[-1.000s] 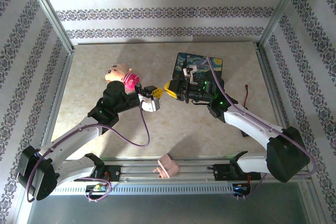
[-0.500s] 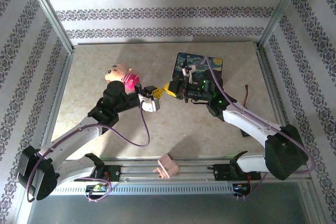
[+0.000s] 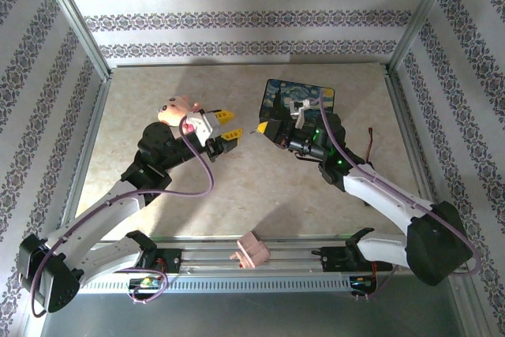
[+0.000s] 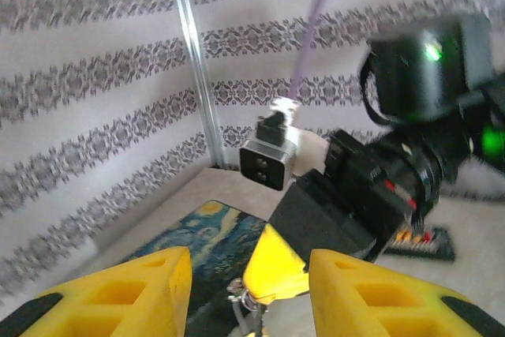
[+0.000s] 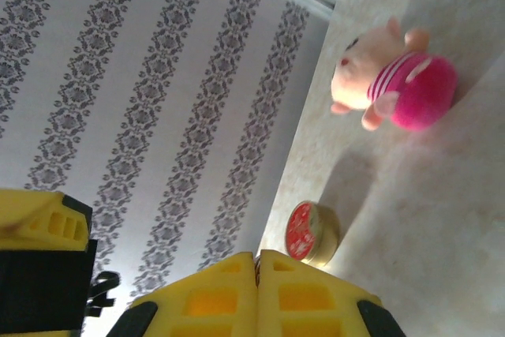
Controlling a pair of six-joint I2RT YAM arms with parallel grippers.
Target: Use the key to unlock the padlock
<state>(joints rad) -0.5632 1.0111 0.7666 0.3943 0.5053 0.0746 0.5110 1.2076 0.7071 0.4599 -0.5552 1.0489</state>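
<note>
— Padlock [image 4: 246,307], the tiny brass-gold one with a thin silvery shackle: where is it?
— Just under the closed tips of the right gripper [image 3: 259,127], in the gap between the two yellow fingers [image 4: 134,290] of the left gripper [image 3: 230,125]. It is blurred; mostly the silvery loop shows.
— How do the fingers stand?
— The right ones are pressed together, no gap. Whether they pinch the padlock, I cannot tell. The left ones are partly apart and hold nothing.
— Beyond the fingers?
— A flat dark-blue painted box [image 3: 300,96], behind the right ones.
</note>
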